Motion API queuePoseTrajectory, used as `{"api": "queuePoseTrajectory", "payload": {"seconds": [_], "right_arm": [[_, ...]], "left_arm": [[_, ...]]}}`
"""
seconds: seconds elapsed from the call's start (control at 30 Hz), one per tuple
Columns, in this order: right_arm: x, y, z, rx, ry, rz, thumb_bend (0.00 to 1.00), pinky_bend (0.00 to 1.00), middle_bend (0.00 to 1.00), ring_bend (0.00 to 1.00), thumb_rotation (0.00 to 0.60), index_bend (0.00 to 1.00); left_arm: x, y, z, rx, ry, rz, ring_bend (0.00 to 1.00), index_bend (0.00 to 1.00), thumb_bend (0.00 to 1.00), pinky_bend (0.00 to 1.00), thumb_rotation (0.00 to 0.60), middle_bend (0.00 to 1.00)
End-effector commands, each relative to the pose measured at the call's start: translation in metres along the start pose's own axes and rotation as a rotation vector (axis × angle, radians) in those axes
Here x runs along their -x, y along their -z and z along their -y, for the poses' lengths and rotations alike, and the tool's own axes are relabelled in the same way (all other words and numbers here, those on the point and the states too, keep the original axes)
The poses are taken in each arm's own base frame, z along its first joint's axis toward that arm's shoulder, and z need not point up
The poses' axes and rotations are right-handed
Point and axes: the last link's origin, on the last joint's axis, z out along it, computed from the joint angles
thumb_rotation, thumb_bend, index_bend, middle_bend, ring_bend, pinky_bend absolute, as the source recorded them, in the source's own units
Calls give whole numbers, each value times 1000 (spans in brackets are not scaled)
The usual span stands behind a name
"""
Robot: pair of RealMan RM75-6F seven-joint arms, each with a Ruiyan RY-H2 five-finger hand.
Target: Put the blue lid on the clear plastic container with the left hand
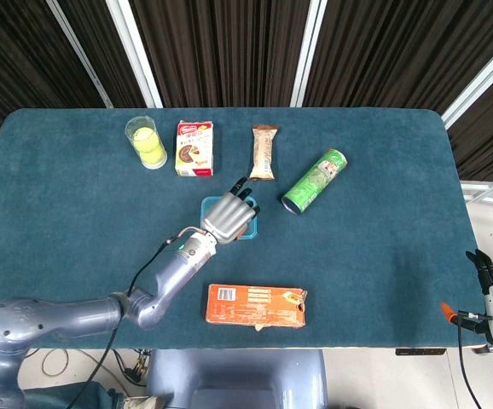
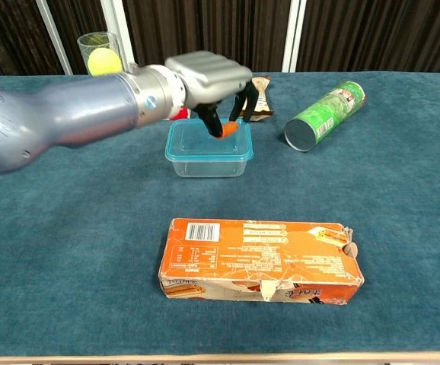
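The clear plastic container [image 2: 208, 166] stands mid-table with the blue lid [image 2: 197, 143] lying flat on top of it. My left hand [image 2: 205, 74] hovers just above the lid's far edge with its fingers curved downward and apart, holding nothing. In the head view the left hand [image 1: 228, 214] covers most of the lid [image 1: 248, 230]. My right hand [image 1: 491, 277] hangs off the table's near right corner, fingers apart and empty.
An orange box [image 2: 259, 261] lies in front of the container. A green can [image 2: 324, 114] lies on its side to the right. At the back stand a tube of tennis balls [image 1: 147, 141], a small carton [image 1: 194, 148] and a snack bar [image 1: 263, 152].
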Motion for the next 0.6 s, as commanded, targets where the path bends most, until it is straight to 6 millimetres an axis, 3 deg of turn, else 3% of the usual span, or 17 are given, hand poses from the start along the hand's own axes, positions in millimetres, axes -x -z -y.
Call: {"api": "queuePoseTrajectory", "payload": {"seconds": [0.03,0.27,0.47,0.6], "right_arm": [[0,0,0,-3,5,-3,292,0,0,0,600,96],[0,-1,2,-31,36,-11,292,0,0,0,600,96],[0,-2,3,-74,67,-20,291,0,0,0,600,96],[-1,-3,4,-111,104,-38,291,0,0,0,600,96]], "left_arm": [[-15,27,30,-102,18,-26,40,223,335,31,600,183],[-19,120,83,-343,115,-23,5,141,315,42,600,78],[-4,205,115,-467,173,-21,5,131,313,69,600,71],[10,262,126,-562,203,-53,4,131,311,79,600,69]]}}
